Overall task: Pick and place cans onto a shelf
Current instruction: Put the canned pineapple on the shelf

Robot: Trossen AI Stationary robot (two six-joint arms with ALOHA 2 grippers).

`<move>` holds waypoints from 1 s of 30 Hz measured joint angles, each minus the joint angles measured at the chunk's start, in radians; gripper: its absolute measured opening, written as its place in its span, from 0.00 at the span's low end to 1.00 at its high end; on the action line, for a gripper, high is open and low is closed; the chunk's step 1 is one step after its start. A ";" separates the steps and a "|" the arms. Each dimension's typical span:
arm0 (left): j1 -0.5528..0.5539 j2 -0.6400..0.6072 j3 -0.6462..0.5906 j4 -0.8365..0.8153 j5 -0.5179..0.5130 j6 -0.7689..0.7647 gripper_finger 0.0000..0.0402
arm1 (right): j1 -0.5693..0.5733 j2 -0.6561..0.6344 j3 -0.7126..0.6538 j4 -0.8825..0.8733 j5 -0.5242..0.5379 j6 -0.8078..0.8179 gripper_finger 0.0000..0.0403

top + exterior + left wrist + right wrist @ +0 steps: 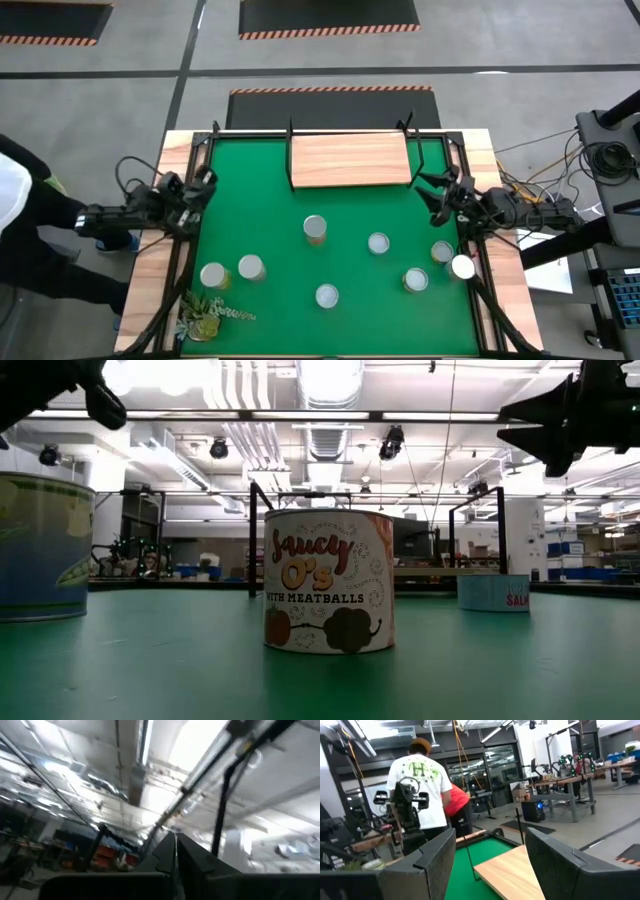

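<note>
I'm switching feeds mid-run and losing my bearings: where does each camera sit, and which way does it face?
High: overhead, straight down on the shelf, cans, both arms.
Low: table height, facing the Saucy O's can; arm parts at top corners.
Left wrist: tilted up at ceiling; left gripper shut.
Right wrist: across the table past the open right gripper to the shelf.
Shared: high and right wrist both show the shelf.
</note>
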 joint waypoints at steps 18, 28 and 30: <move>-0.042 0.669 0.436 -0.149 0.004 -0.127 0.00 | 0.000 0.000 0.086 0.000 0.106 -0.064 0.57; -0.125 1.082 0.980 -1.146 -0.066 -0.392 0.00 | 0.000 0.000 0.086 -0.008 0.106 -0.134 0.57; -0.150 1.184 1.078 -1.280 -0.072 -0.432 0.00 | 0.000 0.000 0.086 -0.009 0.106 -0.134 0.57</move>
